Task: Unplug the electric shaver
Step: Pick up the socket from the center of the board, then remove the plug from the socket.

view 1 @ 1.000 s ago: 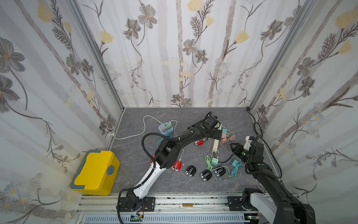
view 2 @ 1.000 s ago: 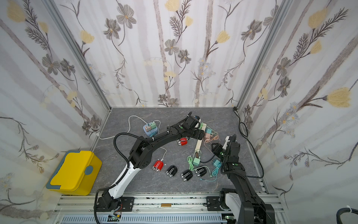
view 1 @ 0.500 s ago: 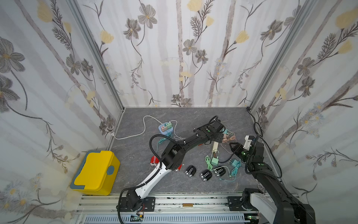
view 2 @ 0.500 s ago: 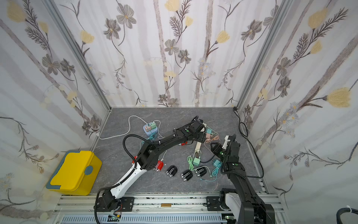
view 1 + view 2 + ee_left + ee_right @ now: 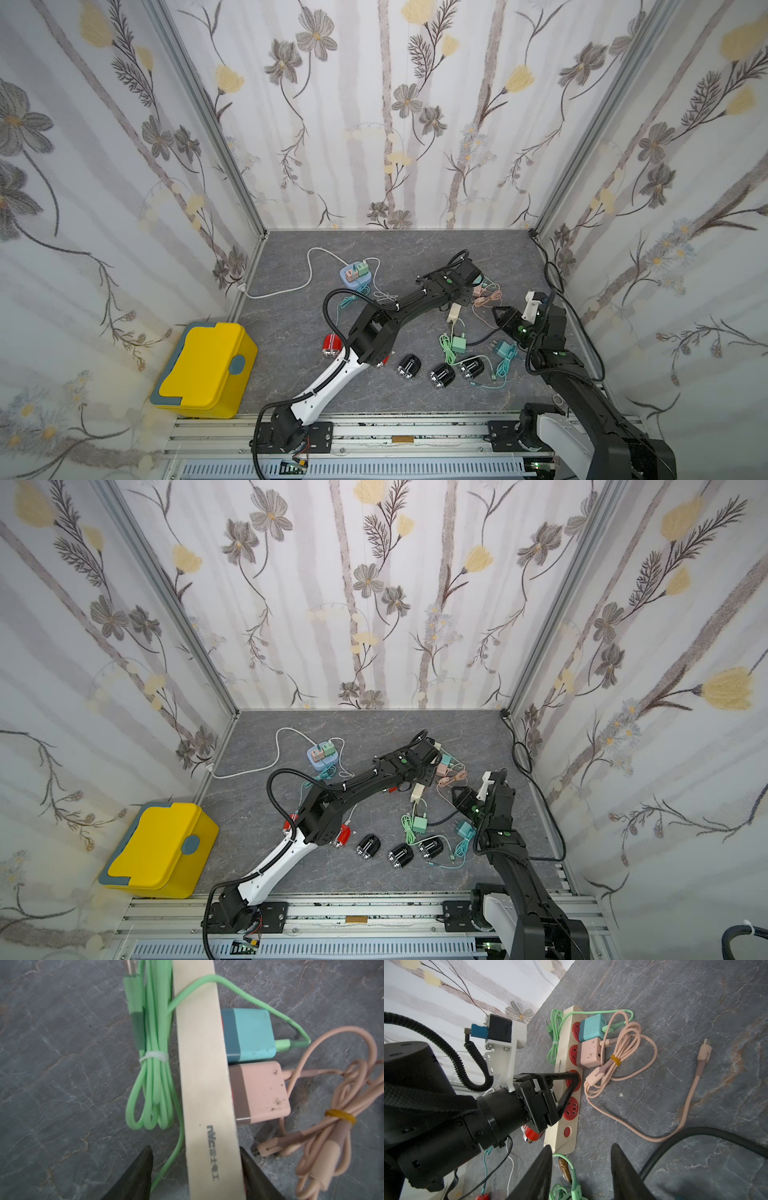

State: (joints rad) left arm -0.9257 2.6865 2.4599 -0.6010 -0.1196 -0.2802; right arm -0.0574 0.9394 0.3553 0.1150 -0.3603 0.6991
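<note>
Left end effector lower, astride power strip

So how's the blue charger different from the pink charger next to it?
The blue charger looks cleaner; the pink charger has dark specks. A green cable comes out of the blue charger, a pink cable out of the pink charger. Both are plugged side by side into the cream power strip.

Floral-papered walls enclose a grey marbled floor on three sides, joined by aluminium corner posts.
</note>
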